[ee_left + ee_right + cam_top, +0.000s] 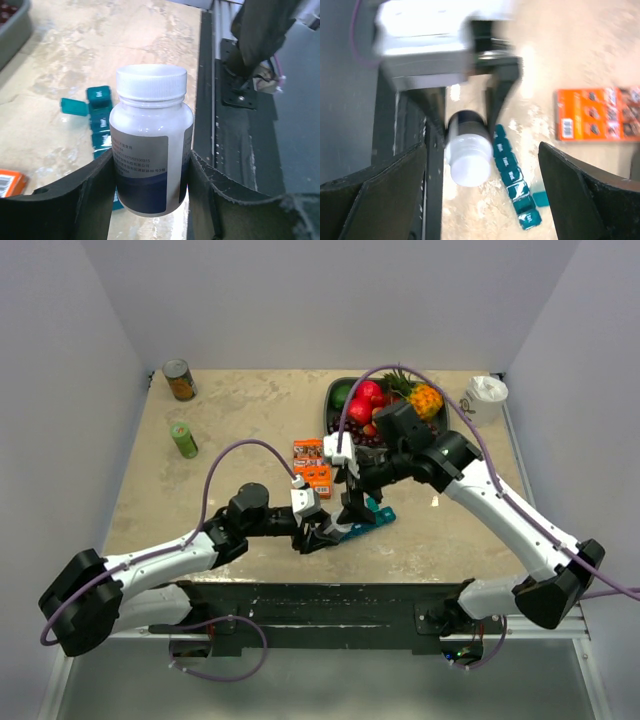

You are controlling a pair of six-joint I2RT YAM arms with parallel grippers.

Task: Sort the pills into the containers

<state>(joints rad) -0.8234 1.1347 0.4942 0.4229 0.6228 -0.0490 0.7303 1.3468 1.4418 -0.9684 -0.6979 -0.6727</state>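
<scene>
You can't see any pills yet; they are most likely inside the little white bottle (150, 150), whose cap (151, 82) is on. The teal pill strip (365, 523) lies flat on the table (240, 430) in the middle, just beside the bottle. One of its small lids at the end is flipped open and the others look closed. Your left gripper (150, 160) is squeezing the bottle around its middle, one finger on each side. Your right gripper (481, 150) is spread wide, with nothing in it, and the cap sits beyond its fingertips, pointing up at it. So the job now looks like getting the cap off. Bring the right fingers in evenly so both sides touch the cap at once. Hold the bottle firm with the left so it can't spin. Twist slowly and lift the cap straight away. Keep the bottle's mouth up, or the pills could spill onto the table. Take care not to bump the strip.
</scene>
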